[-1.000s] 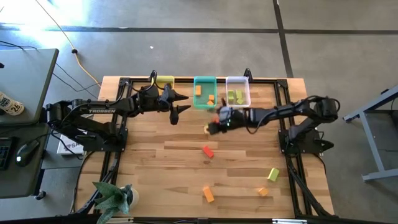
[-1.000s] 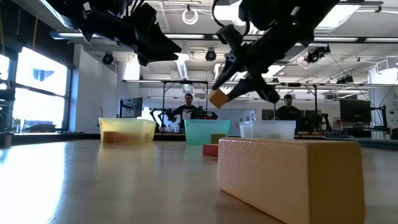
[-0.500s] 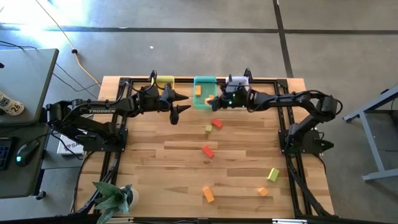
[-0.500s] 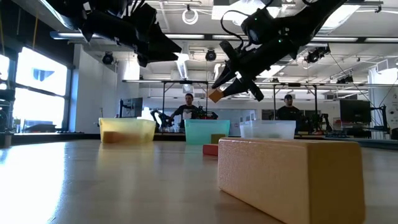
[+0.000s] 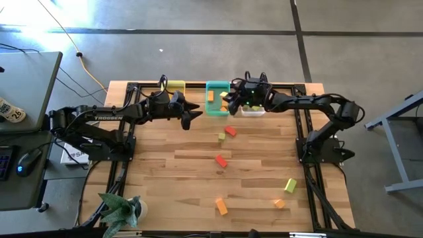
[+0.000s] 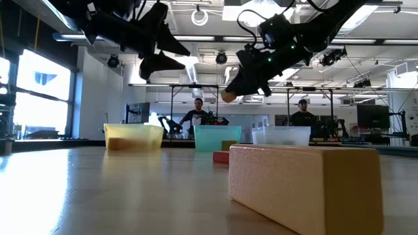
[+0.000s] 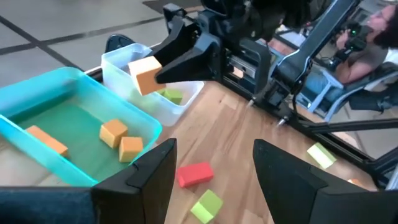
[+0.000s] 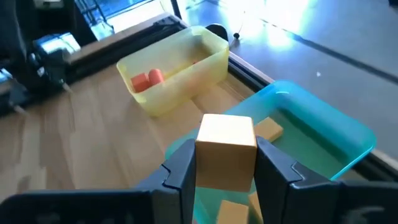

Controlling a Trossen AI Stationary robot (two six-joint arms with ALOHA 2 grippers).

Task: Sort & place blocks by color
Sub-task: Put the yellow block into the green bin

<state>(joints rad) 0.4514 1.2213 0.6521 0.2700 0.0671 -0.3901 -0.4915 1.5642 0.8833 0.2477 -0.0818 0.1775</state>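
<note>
My right gripper is shut on an orange cube and hangs over the near right part of the teal bin. That bin holds three orange blocks. The yellow bin holds red blocks, and the clear bin holds a green one. Loose blocks lie flat on the table: red, green, red, green and two orange. My left gripper is open in the air, left of the teal bin. My right gripper pinches the orange cube between its two fingers, one on each of two opposite side faces. The cube is lifted clear, above the teal bin's rim, with its top face showing level.
A long tan block lies close to the low camera. Black frame rails run along the table's left, right and far edges. The bins stand in a row at the far edge. People sit in the room behind the table.
My right gripper has carried the orange cube from over the table's middle toward the far edge, up to the teal bin, staying shut on it. My left gripper has turned about its wrist without leaving its place.
</note>
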